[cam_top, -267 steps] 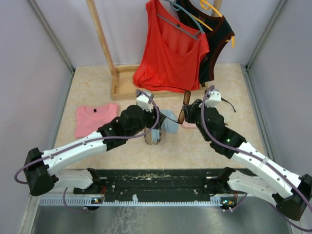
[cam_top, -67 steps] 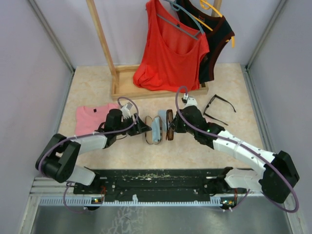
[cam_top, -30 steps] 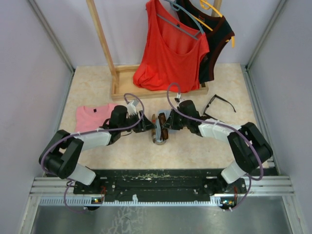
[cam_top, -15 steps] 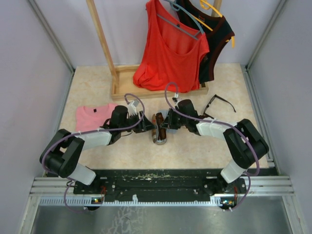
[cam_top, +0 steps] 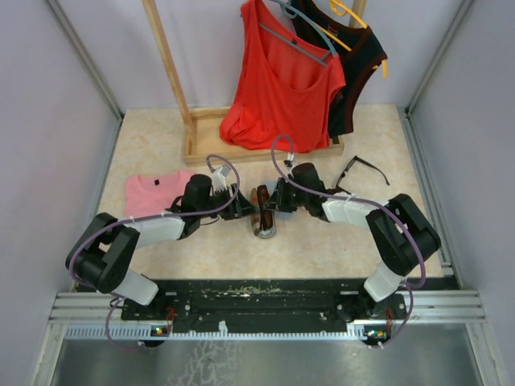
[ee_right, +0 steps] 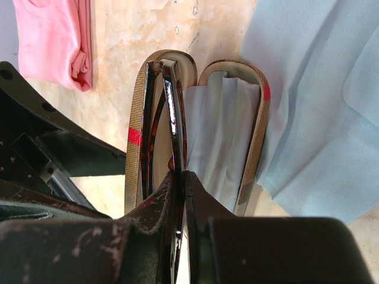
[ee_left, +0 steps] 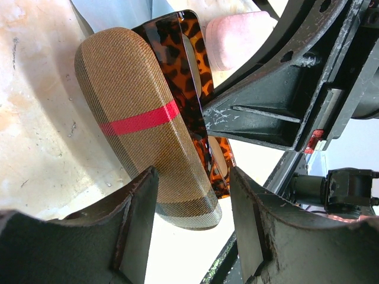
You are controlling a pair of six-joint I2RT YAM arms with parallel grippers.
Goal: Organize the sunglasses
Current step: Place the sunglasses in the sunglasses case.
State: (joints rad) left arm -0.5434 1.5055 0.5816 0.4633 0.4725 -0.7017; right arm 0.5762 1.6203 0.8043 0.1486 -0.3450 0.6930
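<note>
Tortoiseshell sunglasses (ee_right: 173, 100) stand on edge inside one half of the open plaid case (ee_right: 135, 118). The right gripper (ee_right: 180, 177) pinches them at the rim, its fingers pressed together on the thin frame. A blue cloth (ee_right: 222, 130) lies in the other half. The left gripper (ee_left: 192, 173) has its jaws apart astride the case's near end; whether they press on it cannot be told. The black sunglasses (cam_top: 362, 172) lie unfolded on the table (cam_top: 322, 249), well apart to the right.

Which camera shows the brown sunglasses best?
Left wrist: the brown sunglasses face the camera, mottled pattern clear. Right wrist shows them edge-on in the right pincer; the top view, only a dark sliver.
</note>
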